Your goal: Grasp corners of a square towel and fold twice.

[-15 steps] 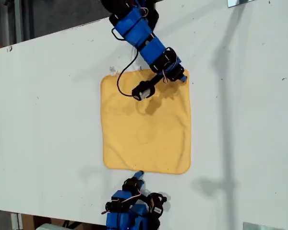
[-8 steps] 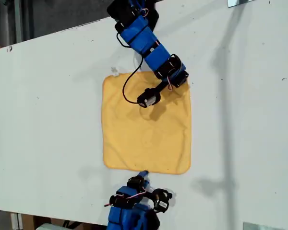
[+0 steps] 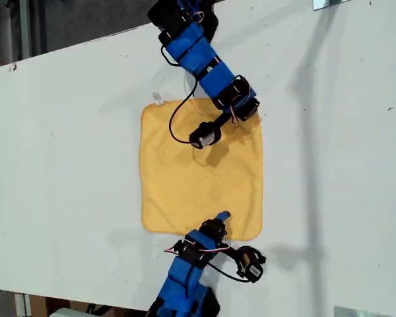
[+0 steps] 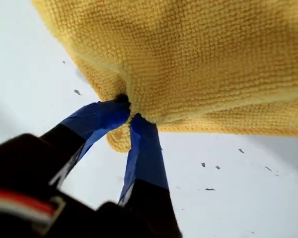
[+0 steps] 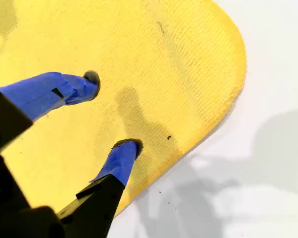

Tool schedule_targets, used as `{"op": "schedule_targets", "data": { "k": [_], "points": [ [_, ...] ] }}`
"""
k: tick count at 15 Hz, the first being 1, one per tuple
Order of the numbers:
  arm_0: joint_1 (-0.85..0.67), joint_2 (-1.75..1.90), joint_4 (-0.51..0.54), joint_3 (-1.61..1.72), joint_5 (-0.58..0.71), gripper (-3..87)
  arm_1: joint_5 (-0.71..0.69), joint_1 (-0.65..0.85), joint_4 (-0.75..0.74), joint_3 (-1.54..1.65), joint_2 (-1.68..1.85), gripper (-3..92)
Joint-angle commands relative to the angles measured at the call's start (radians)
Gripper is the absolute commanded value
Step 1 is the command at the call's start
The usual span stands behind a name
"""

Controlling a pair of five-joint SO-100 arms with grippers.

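Pinching a towel (image 4: 198, 59) corner, your first gripper (image 4: 130, 116) has fabric between pressed fingers; your second gripper (image 5: 111, 111), spread, hovers over the opposite corner (image 5: 223, 54).

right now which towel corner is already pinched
The corner at the exterior view's upper right: my first pincer is shut on it; the others lie flat and free.

The towel (image 3: 201, 168) is a plain yellow-orange all over, no print, just that nubby microfibre weave, with a tiny white tag (image 3: 158, 99) at one corner. The desk (image 3: 66, 152) is flat white with a few dark specks. Both arms are bright blue with black bits, and the jaws are wrapped in blue.
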Motion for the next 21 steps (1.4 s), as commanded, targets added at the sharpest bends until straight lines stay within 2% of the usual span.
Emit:
{"op": "schedule_targets", "data": {
  "k": [1, 2, 6, 8, 9, 10, 11, 13, 15, 16, 18, 19, 21],
  "points": [
    [0.083, 0.008, 0.058, -0.049, -0.130, 22.6, 0.006, -0.005, 0.012, -0.002, -0.005, 0.0],
    [0.123, 0.008, 0.087, -0.049, -0.179, 22.8, 0.006, -0.005, 0.012, -0.002, -0.006, 0.0],
    [0.301, -0.083, 0.086, -0.123, -0.356, 22.5, 0.005, 0.005, 0.012, -0.002, -0.018, 0.0],
    [0.336, -0.163, 0.084, -0.190, -0.439, 22.4, 0.003, 0.011, 0.012, -0.003, -0.021, 0.0],
    [0.353, -0.195, 0.074, -0.206, -0.520, 22.3, 0.005, 0.009, 0.012, -0.005, -0.021, 0.0],
    [0.357, -0.233, 0.041, -0.225, -0.565, 22.2, 0.005, 0.009, 0.014, -0.005, -0.021, 0.0],
    [0.350, -0.281, 0.028, -0.273, -0.574, 22.0, 0.000, 0.011, 0.018, -0.011, -0.021, 0.0],
    [0.313, -0.370, 0.124, -0.416, -0.583, 22.0, -0.002, 0.012, 0.034, -0.023, -0.021, 0.0],
    [0.278, -0.413, 0.149, -0.477, -0.574, 22.0, -0.002, 0.011, 0.034, -0.023, -0.028, 0.0],
    [0.258, -0.422, 0.107, -0.466, -0.563, 23.3, -0.002, 0.009, 0.034, -0.023, -0.029, 0.0],
    [0.239, -0.423, -0.067, -0.374, -0.546, 24.0, 0.005, 0.003, 0.037, -0.021, -0.031, 0.0],
    [0.244, -0.417, -0.095, -0.337, -0.604, 1.2, 0.005, -0.002, 0.041, -0.021, -0.031, 0.0],
    [0.255, -0.367, -0.255, -0.209, -0.618, -0.2, 0.006, -0.005, 0.046, -0.021, -0.028, 0.0]
  ]
}}
